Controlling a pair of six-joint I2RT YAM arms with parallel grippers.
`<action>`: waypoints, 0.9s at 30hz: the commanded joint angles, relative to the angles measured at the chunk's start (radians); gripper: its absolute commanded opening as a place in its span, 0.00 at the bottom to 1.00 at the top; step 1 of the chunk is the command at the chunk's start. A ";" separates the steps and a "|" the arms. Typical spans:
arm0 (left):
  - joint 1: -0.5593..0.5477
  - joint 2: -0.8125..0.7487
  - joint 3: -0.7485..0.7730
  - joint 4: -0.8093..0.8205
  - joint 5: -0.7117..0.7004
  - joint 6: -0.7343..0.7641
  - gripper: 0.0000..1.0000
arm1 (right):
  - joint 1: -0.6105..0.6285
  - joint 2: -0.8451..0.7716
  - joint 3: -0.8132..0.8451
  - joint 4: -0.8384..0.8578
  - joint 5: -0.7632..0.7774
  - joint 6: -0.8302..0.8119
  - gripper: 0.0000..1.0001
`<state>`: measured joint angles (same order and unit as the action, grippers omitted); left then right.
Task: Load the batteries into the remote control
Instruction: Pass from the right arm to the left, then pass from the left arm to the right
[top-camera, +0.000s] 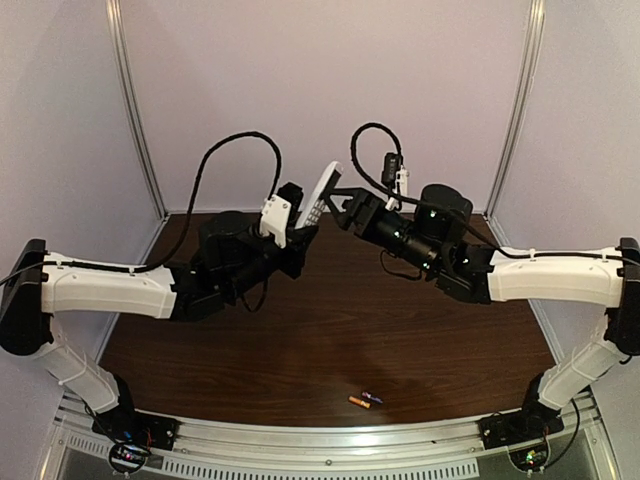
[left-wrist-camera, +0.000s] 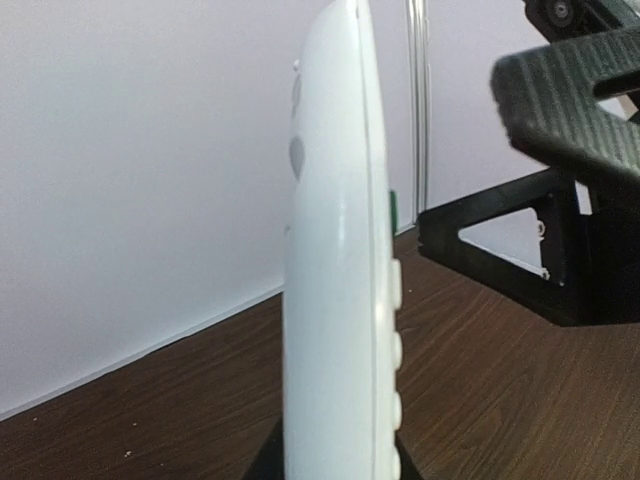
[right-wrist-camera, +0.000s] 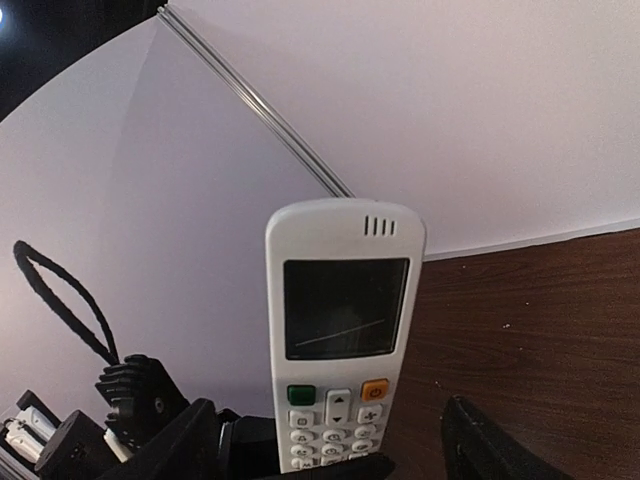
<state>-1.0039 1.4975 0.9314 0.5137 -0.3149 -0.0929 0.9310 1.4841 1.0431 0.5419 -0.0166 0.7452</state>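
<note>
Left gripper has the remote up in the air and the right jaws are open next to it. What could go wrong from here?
1. The left gripper pinches the remote control only at its lower end, so it may tilt or slip and drop.
2. The right gripper stands open close beside the remote, so pulling away could knock it.
3. The batteries lie near the front edge of the table, and a clumsy pick might roll them off.

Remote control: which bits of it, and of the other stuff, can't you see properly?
Remote control bottom end: cut off by both wrist views' lower edge; the left gripper hides it in the top view.
Its back: faces away in the right wrist view; edge-on in the left.
Batteries: too small in the top view to read.
</note>
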 joint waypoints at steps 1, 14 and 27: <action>0.004 -0.029 -0.004 0.045 -0.084 0.080 0.09 | 0.001 -0.069 -0.018 -0.069 0.043 -0.012 0.81; -0.045 -0.021 -0.078 0.192 -0.364 0.637 0.05 | -0.077 -0.157 0.088 -0.430 -0.062 0.037 0.99; -0.184 0.191 -0.167 0.834 -0.476 1.325 0.02 | -0.123 -0.110 0.063 -0.404 -0.362 0.204 0.81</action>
<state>-1.1728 1.6123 0.7582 1.0439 -0.7219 0.9623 0.8131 1.3888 1.1263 0.1204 -0.2939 0.8837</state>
